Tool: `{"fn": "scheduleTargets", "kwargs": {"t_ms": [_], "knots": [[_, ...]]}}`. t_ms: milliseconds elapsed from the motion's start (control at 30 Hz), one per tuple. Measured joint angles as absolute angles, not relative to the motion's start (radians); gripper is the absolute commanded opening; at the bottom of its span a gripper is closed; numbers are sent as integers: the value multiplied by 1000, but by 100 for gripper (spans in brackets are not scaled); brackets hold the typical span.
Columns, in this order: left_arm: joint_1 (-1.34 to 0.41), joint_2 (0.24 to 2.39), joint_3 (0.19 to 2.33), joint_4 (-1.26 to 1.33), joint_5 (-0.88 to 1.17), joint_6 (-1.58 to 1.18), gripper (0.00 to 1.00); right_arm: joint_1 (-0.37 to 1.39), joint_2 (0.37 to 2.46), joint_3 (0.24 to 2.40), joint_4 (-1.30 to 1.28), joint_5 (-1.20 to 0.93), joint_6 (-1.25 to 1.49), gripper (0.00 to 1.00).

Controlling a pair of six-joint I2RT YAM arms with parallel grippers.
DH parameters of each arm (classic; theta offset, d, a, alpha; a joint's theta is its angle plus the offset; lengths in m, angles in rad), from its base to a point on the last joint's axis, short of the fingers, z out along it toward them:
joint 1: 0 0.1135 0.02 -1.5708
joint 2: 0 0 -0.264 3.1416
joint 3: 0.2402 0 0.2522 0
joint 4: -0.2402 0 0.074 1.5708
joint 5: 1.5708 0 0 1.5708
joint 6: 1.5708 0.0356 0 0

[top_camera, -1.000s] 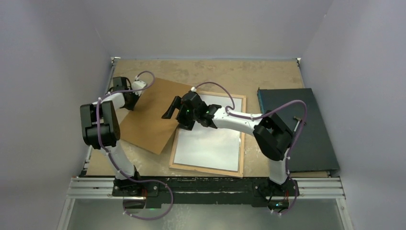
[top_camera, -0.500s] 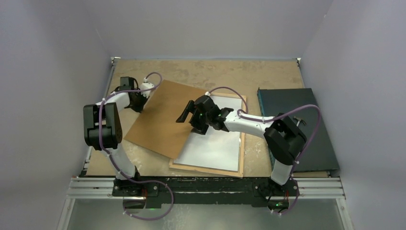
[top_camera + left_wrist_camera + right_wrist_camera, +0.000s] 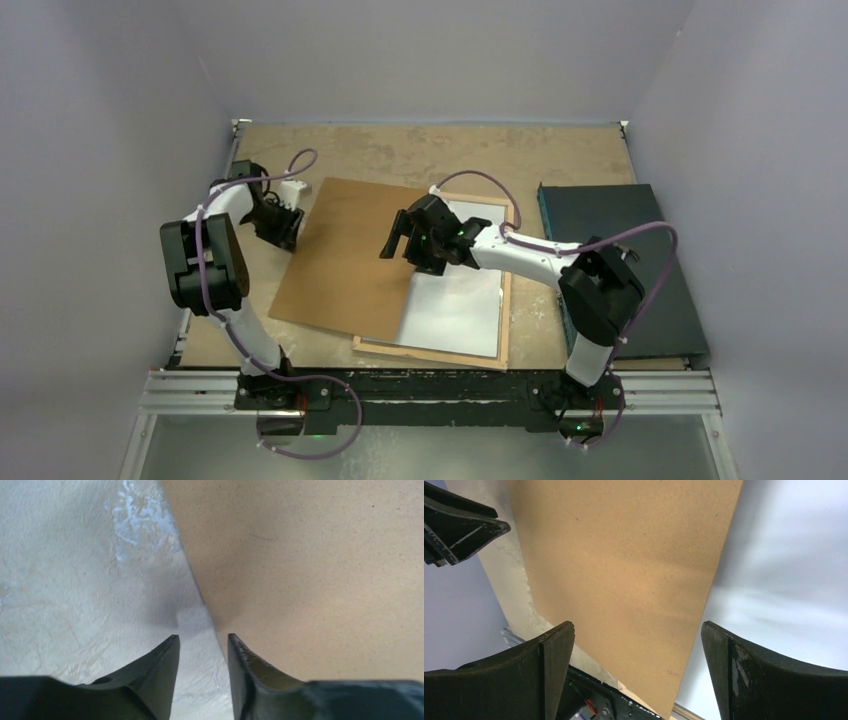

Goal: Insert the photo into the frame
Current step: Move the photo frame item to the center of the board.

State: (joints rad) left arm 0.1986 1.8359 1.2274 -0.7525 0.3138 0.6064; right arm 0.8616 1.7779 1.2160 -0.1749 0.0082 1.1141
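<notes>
The left gripper (image 3: pixel 202 637) is sitting low at the left edge of the backing board (image 3: pixel 350 260). Its jaws are standing a narrow gap apart with nothing between them, and the board's edge is running just ahead of the fingertips. The right gripper (image 3: pixel 638 625) is hovering with its jaws spread wide and empty, above the line where the board's right edge crosses the photo (image 3: pixel 455 305).

The photo is lying white back up inside the frame (image 3: pixel 506 335), which is resting wood side up on the table (image 3: pixel 400 150), right of centre and near. The board is lying skewed, covering the photo's left part and overhanging the frame's left rail.

The step in hand appears to be seating the board over the photo.

1. The board is needing a shift to the right and a turn until its edges run parallel to the rails.
2. Pushing should be done from the board's left edge, flat along the table, so the photo beneath is not dragged.
3. The right gripper should be pressing lightly only after the board is dropping inside all four rails.
</notes>
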Motion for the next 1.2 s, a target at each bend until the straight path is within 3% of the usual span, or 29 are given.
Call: {"fn": "scheduleTargets", "kwargs": {"t_ms": [67,133,167,333,567,633,733,867,1100,1200], "knots": [[214,1836,1250,-784,326,606,51,862,1757,1224,-199,36,1081,99],[231,1836,1277,-810,336,608,72,862,1724,1231,-228,69,1044,99],[238,1836,1291,-819,340,611,78,862,1702,1246,-254,99,1015,99],[264,1829,1338,-845,353,612,86,852,1627,1323,-337,242,926,99],[289,1806,1353,-770,321,540,90,766,1426,1330,-223,324,722,99],[298,1806,1353,-751,317,525,88,765,1428,1334,-214,325,722,99],[303,1806,1341,-709,303,508,79,770,1508,1338,-223,304,725,98],[303,1809,1288,-642,273,505,72,772,1603,1183,-150,190,723,98],[302,1829,1202,-576,250,508,60,772,1671,1109,-76,49,724,91],[298,1835,1181,-554,251,508,49,769,1703,1113,6,-5,727,86]]}}
